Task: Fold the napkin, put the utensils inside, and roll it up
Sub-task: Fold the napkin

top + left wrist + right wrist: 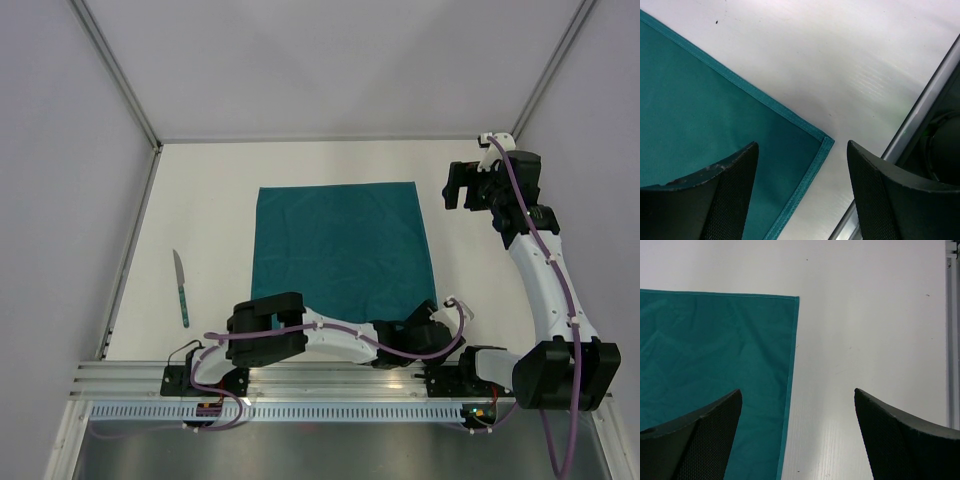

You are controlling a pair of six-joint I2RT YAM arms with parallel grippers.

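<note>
Left wrist: napkin [700,100] corner lies beneath the spread left pincer [802,147].

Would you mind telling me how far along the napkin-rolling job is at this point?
Nothing looks done yet: the napkin lies flat and unfolded. In hand: the left gripper, open, is poised over its near right corner, and the right gripper, open, hovers over its right edge. Left to do: folding, placing the knife lying to its left inside, and rolling.

White arm links [535,275], black joints [560,375], purple cables [572,310]; black mesh-textured fingers [705,440]
</note>
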